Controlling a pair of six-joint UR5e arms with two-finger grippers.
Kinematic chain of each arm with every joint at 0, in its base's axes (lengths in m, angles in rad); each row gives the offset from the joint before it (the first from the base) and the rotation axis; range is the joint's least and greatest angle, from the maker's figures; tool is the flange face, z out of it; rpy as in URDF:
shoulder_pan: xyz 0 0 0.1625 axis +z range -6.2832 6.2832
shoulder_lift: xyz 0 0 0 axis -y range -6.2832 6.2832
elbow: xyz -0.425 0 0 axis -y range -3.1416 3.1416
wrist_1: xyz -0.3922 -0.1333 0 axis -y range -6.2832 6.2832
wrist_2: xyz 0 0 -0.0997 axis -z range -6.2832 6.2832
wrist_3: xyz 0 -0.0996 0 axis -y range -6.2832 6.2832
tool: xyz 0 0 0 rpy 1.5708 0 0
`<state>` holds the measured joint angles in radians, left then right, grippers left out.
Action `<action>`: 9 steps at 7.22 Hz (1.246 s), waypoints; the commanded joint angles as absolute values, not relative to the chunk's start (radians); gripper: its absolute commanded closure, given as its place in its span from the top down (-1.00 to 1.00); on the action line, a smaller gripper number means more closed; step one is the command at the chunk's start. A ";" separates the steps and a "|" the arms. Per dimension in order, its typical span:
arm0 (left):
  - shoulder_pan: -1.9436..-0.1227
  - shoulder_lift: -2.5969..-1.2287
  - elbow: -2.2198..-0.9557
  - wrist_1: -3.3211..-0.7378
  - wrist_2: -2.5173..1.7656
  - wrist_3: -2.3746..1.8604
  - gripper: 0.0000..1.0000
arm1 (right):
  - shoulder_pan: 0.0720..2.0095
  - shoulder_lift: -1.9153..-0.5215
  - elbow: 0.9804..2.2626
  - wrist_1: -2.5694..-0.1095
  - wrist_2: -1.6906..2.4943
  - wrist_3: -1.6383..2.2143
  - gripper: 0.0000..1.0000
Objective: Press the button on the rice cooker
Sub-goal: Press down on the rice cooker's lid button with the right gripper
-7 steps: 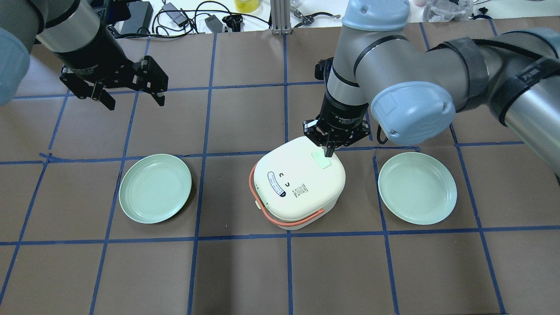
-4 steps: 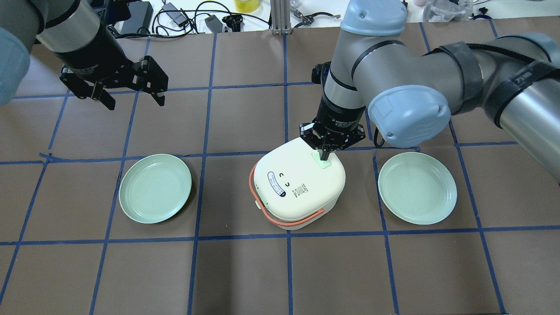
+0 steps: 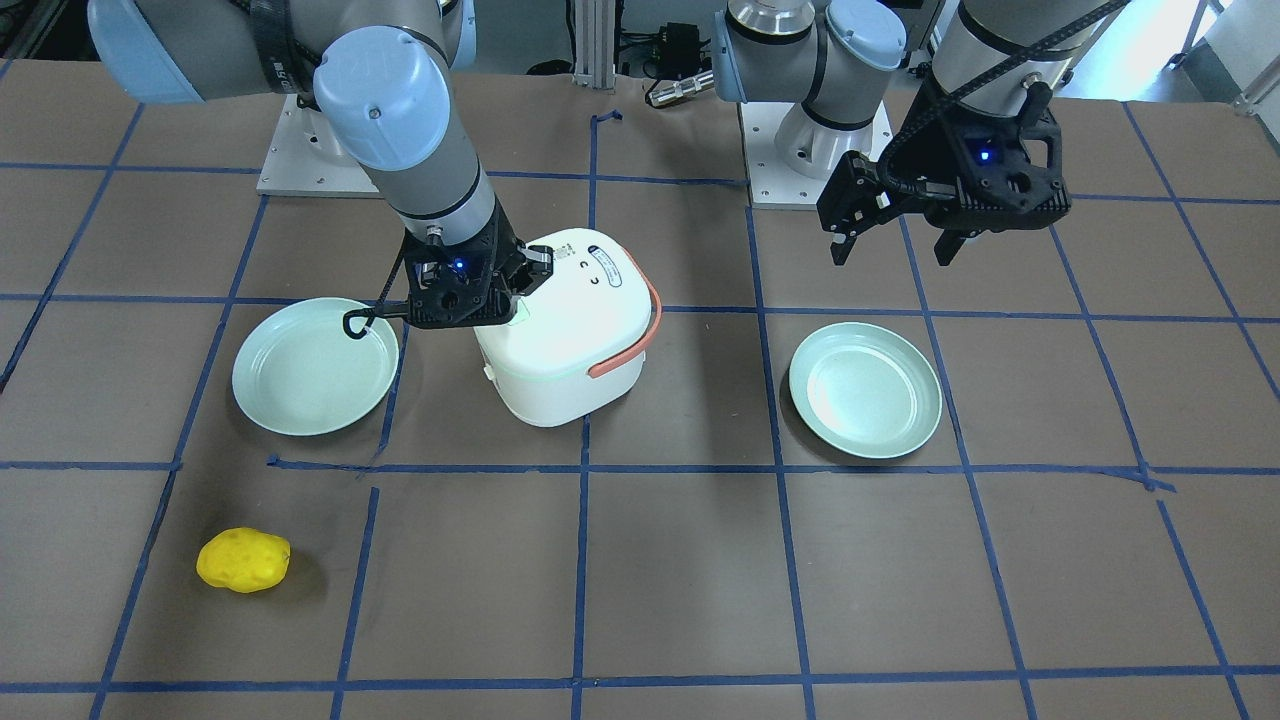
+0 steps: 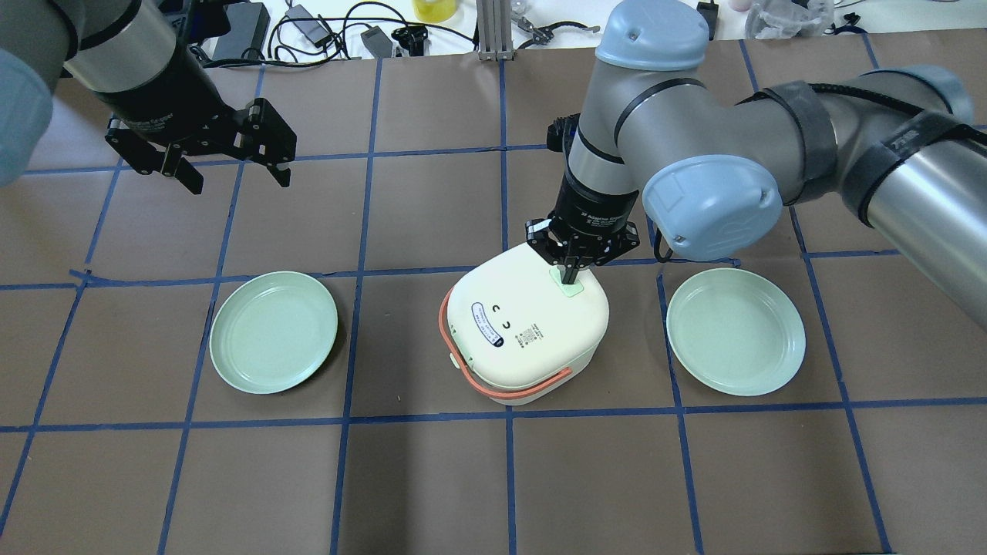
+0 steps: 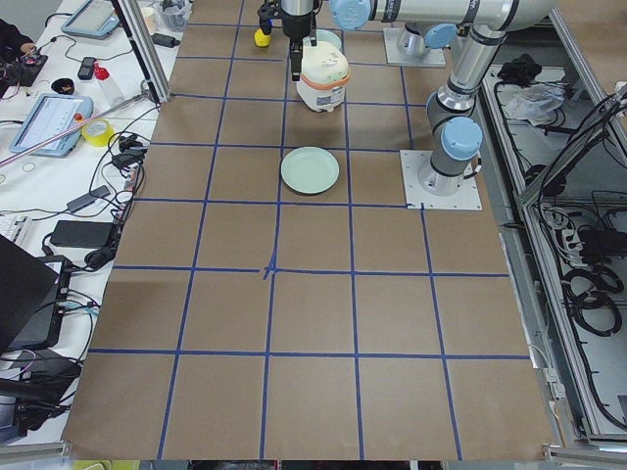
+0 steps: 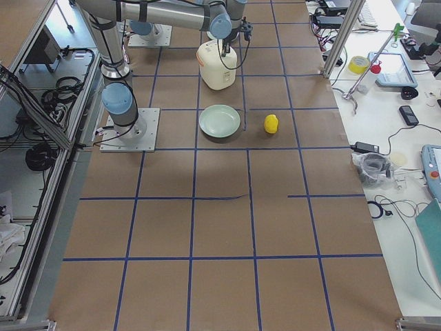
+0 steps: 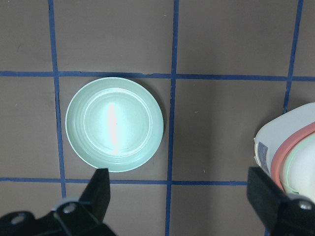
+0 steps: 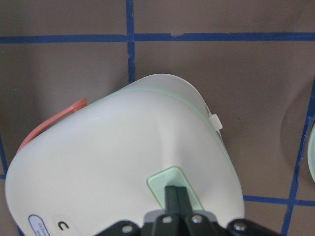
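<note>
The white rice cooker [image 4: 524, 331] with an orange handle stands mid-table. It also shows in the front view [image 3: 560, 340]. Its pale green button [image 4: 571, 291] sits on the lid's far right part. My right gripper [image 4: 571, 276] is shut, points straight down, and its fingertips rest on the button. In the right wrist view the closed fingers [image 8: 177, 194] meet the green button [image 8: 161, 183]. My left gripper [image 4: 231, 176] is open and empty, hovering at the far left, well away from the cooker. It also shows in the front view [image 3: 892, 250].
Two pale green plates lie either side of the cooker, one on the left [image 4: 274, 331] and one on the right [image 4: 736, 331]. A yellow lumpy object [image 3: 243, 560] lies on the operators' side near the right plate. Cables and gear line the far table edge [image 4: 324, 31].
My right gripper has shifted slightly left and come down along the lid, so its shut fingertips now sit on the green button. The left arm has not moved.
</note>
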<state>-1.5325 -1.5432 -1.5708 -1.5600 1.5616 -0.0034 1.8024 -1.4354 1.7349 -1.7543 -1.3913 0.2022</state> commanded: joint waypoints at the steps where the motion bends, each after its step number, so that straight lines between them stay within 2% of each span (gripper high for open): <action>1: -1.532 -1.543 -1.571 -1.560 1.562 -0.003 1.00 | 1.802 -1.434 1.736 -1.755 -1.391 0.204 -1.00; 7: -1.532 -1.543 -1.571 -1.560 1.562 -0.005 1.00 | 1.802 -1.433 1.726 -1.756 -1.390 0.212 -1.00; 8: -1.532 -1.543 -1.571 -1.560 1.562 -0.005 1.00 | 1.804 -1.451 1.706 -1.755 -1.388 0.241 -0.94; 9: -1.532 -1.543 -1.571 -1.560 1.562 -0.005 1.00 | 1.812 -1.456 1.672 -1.752 -1.385 0.265 0.10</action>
